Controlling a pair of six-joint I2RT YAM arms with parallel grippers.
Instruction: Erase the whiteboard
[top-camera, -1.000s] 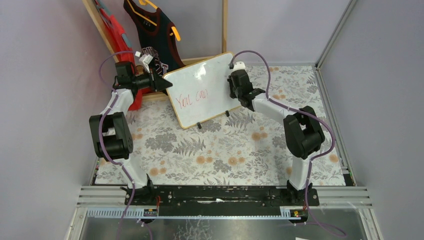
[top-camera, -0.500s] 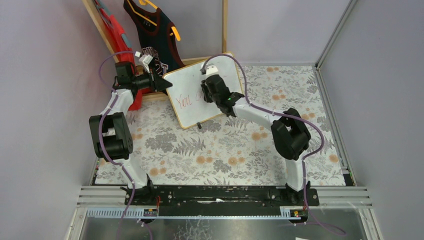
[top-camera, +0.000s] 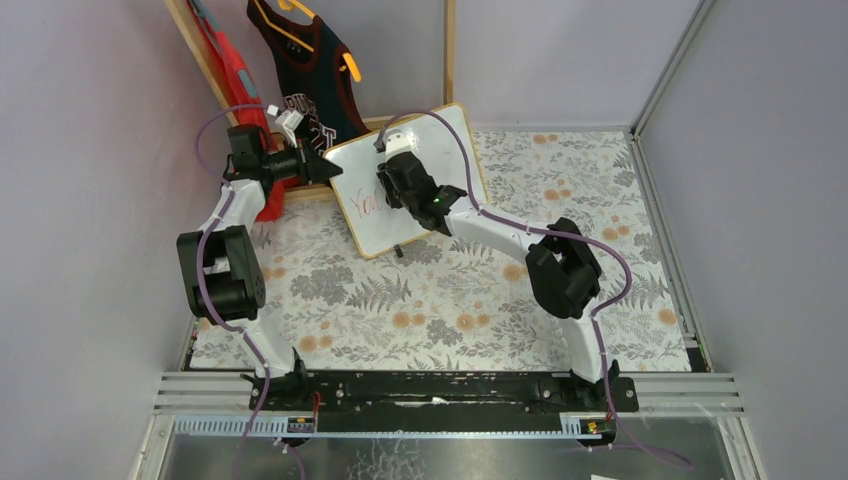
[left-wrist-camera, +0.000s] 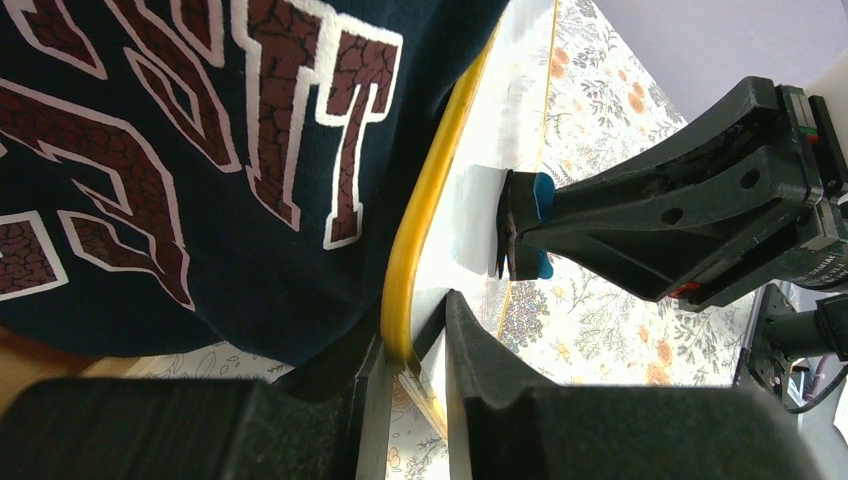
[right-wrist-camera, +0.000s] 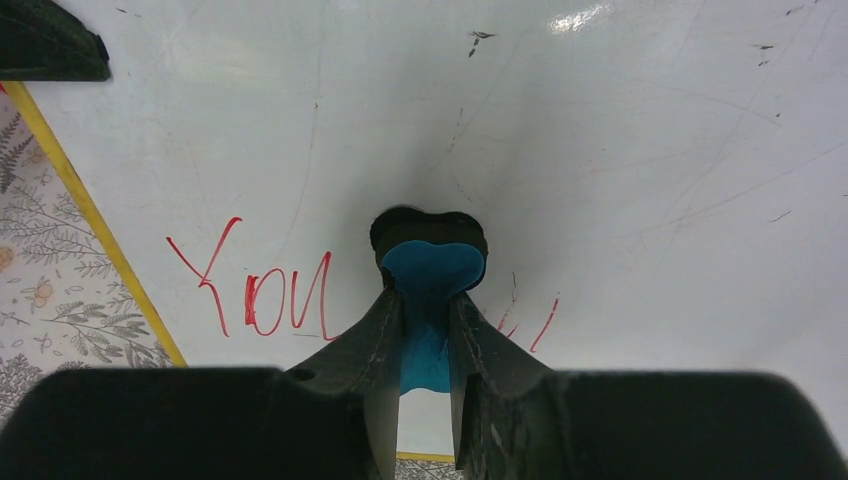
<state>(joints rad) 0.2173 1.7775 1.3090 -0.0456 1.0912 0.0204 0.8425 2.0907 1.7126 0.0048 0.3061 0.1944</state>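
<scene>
Right gripper (right-wrist-camera: 428, 300) clenched on a blue eraser (right-wrist-camera: 430, 262), its black felt pad pressed flat to the whiteboard (right-wrist-camera: 620, 150). The pad sits just at 3 o'clock of the red handwritten "You" (right-wrist-camera: 255, 295), and a few stray red strokes (right-wrist-camera: 543, 325) show at 3 o'clock of the fingers. On the board's left edge the left gripper (left-wrist-camera: 410, 335) is clamped over the thin frame, one finger on the white face and one behind it. In the left wrist view the eraser and the right gripper meet that same face further along.

Seen from above, the whiteboard stands tilted toward 11 o'clock of the table, its long sides running askew to the table edge. One small black foot (top-camera: 398, 251) at its near edge rests on the floral table cover (top-camera: 450, 300). The right arm (top-camera: 500, 232) reaches in from its base at 5 o'clock and hides the middle of the board. The left arm (top-camera: 225, 215) rises along the 9 o'clock side to the board's left corner.

At 11 o'clock of the board a dark jersey (top-camera: 310, 60) with maroon lettering hangs on a wooden rack (top-camera: 449, 50) — in the left wrist view its cloth lies close against the frame beside the gripping fingers. A red garment (top-camera: 235, 75) hangs at 9 o'clock of the jersey. Grey walls (top-camera: 90, 150) close the scene on both sides.
</scene>
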